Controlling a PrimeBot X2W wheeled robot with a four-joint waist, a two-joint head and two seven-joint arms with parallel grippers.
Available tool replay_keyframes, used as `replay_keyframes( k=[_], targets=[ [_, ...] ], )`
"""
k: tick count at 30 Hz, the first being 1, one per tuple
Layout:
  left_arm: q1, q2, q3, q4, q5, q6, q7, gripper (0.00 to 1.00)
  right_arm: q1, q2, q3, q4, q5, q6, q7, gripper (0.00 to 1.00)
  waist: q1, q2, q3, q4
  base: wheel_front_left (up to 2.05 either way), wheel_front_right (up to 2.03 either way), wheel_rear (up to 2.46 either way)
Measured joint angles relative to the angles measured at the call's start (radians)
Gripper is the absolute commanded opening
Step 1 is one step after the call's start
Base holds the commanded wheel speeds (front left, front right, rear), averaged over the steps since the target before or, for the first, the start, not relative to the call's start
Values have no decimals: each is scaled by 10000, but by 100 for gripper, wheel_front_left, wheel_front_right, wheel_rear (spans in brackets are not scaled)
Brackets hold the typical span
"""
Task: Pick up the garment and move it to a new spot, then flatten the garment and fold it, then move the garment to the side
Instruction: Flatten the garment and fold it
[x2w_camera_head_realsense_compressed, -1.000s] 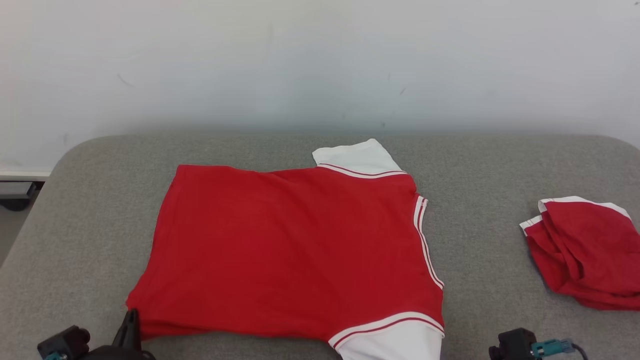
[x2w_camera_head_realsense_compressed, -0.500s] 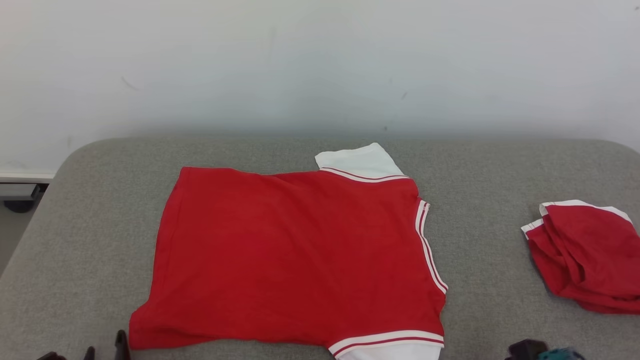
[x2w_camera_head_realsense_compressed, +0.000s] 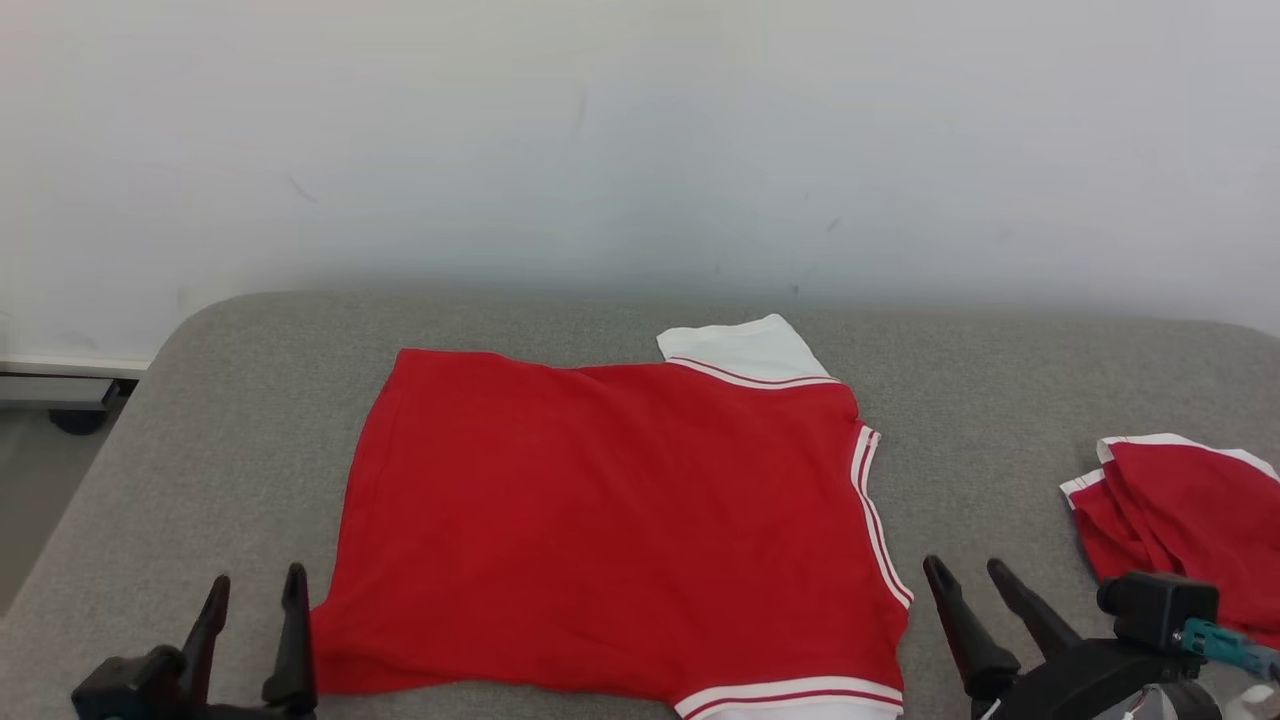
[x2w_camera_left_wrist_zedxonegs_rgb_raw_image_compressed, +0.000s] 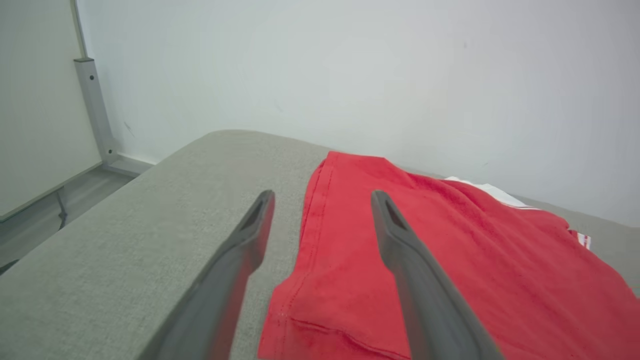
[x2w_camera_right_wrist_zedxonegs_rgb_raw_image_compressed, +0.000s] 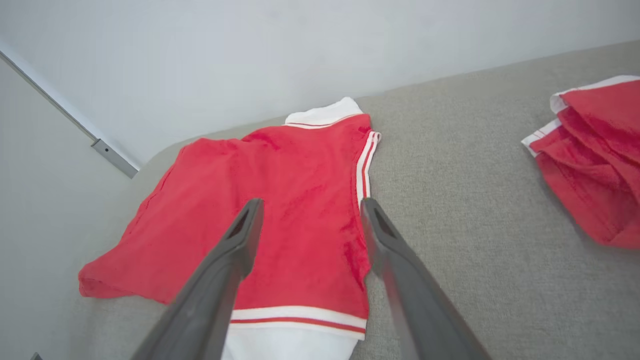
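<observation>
two red garments: flat garment (x2w_camera_head_realsense_compressed: 620, 520), crumpled garment (x2w_camera_head_realsense_compressed: 1180, 510); two end effectors (x2w_camera_head_realsense_compressed: 257, 578) (x2w_camera_head_realsense_compressed: 962, 565); one grey surface (x2w_camera_head_realsense_compressed: 1000, 400)

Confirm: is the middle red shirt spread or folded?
Spread out: the red shirt lies flat on the grey cushion, both white sleeves extended.

Bare test room: grey padded table (x2w_camera_head_realsense_compressed: 1000, 400) against plain wall (x2w_camera_head_realsense_compressed: 640, 150).

A plain pale wall (x2w_camera_head_realsense_compressed: 640, 150) runs behind a grey fabric surface (x2w_camera_head_realsense_compressed: 200, 420) with rounded corners. Off its left edge lies grey floor (x2w_camera_head_realsense_compressed: 35, 480), with a white skirting (x2w_camera_head_realsense_compressed: 60, 362) along the wall foot. A grey metal post (x2w_camera_left_wrist_zedxonegs_rgb_raw_image_compressed: 95, 110) stands by a cream panel (x2w_camera_left_wrist_zedxonegs_rgb_raw_image_compressed: 35, 100). Light is soft, even.
</observation>
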Motion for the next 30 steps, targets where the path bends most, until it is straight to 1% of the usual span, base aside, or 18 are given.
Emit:
replay_keyframes(
  k=[3, 6, 9, 14, 20, 30],
  targets=[
    [281, 44, -222, -1064, 644, 125, -10, 100, -198, 48, 8, -127, -370, 86, -777, 100, 0, 0, -86, 68, 0, 0, 0],
    [579, 136, -382, -1845, 1126, 240, -12, 100, -232, 35, 0, -134, -775, 84, -1394, 100, 0, 0, -183, 129, 0, 0, 0],
    [885, 479, -734, -2157, 1662, 259, -13, 100, -232, 65, -29, 23, -943, 81, -1839, 100, 0, 0, -285, 172, 0, 0, 0],
    [1416, 909, -1014, -2429, 2050, 295, -12, 100, -228, 157, -245, 259, -1041, -17, -2431, 100, 0, 1, -397, 163, 0, 0, 0],
    [1684, 1055, -1018, -2824, 2104, 337, 198, 100, -202, 150, -477, 382, -1114, -50, -2938, 100, 1, 1, -414, 143, 0, 0, 0],
    [1941, 1053, -844, -3335, 2029, 464, 495, 100, 82, -79, -614, 683, -1120, -8, -3195, 100, 1, 1, -395, 140, 0, 0, 0]
  ],
)
